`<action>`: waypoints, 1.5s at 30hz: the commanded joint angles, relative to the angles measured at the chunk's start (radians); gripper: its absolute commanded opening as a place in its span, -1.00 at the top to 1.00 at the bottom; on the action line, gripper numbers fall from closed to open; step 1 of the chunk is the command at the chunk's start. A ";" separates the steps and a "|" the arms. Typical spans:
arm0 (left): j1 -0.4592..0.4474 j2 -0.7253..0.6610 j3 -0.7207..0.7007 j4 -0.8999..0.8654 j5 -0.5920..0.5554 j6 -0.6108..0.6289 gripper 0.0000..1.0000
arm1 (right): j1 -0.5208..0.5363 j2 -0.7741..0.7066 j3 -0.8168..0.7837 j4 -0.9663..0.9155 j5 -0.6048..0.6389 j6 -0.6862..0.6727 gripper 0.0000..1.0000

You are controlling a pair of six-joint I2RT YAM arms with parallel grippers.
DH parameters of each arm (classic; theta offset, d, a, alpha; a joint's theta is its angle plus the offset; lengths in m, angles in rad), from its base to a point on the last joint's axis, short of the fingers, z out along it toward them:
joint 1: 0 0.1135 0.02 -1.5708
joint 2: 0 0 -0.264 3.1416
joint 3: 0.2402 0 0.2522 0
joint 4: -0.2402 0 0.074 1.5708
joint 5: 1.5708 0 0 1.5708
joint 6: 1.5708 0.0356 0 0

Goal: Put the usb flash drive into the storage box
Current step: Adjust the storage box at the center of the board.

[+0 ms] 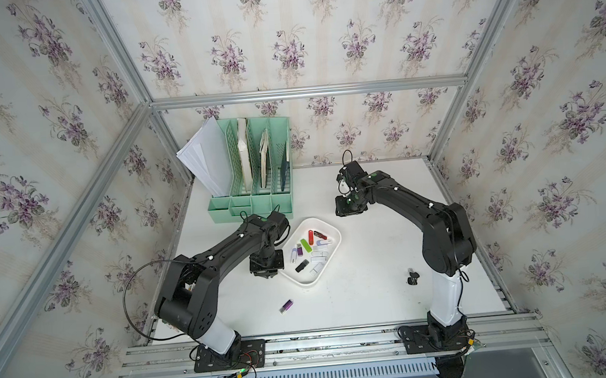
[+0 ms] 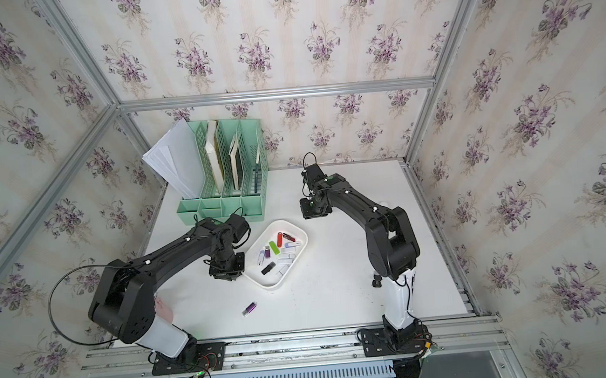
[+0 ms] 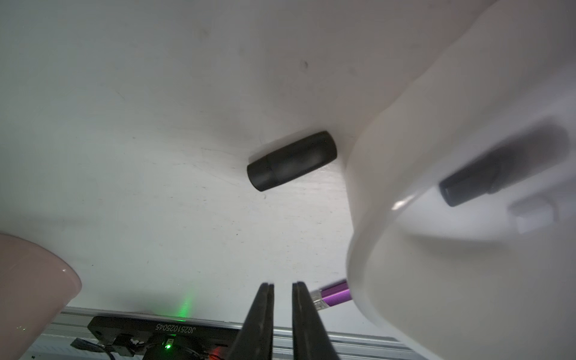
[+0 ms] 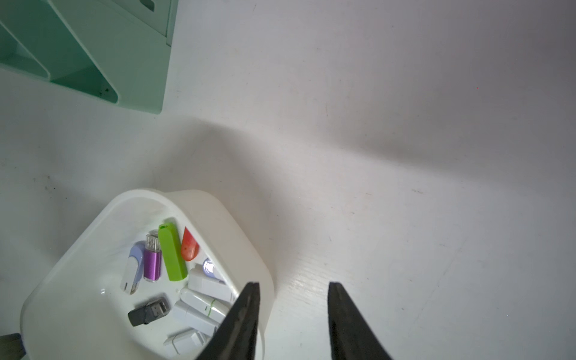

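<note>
The storage box (image 1: 302, 278) is a shallow white tub at mid-table, holding several flash drives in both top views (image 2: 266, 282). A black usb flash drive (image 3: 291, 160) lies on the table right beside the box's outer wall (image 3: 374, 187); in the top views my left wrist covers it. A purple flash drive (image 1: 286, 306) lies loose nearer the front edge. My left gripper (image 3: 283, 283) hangs over the table next to the box, slightly open and holding nothing. My right gripper (image 4: 293, 286) hovers open and empty past the box's far side (image 4: 218, 205).
A mint-green file organizer (image 1: 255, 200) with papers stands at the back left. A pink cup (image 3: 31, 286) sits near the left arm's base. Small black objects (image 1: 412, 277) lie by the right arm. Metal rails run along the front edge.
</note>
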 commanded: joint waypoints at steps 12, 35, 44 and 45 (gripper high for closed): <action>0.001 0.161 0.118 0.075 0.079 0.024 0.69 | 0.000 -0.002 -0.088 0.015 -0.069 -0.036 0.18; 0.108 0.213 0.373 -0.048 0.064 0.126 0.82 | 0.135 -0.210 -0.141 -0.059 -0.077 0.001 1.00; 0.040 -0.037 0.186 -0.090 0.115 0.055 0.84 | 0.220 -0.091 -0.130 -0.009 -0.095 0.045 1.00; 0.024 -0.063 0.167 -0.090 0.120 0.041 0.83 | 0.222 -0.082 -0.130 -0.009 -0.091 0.048 1.00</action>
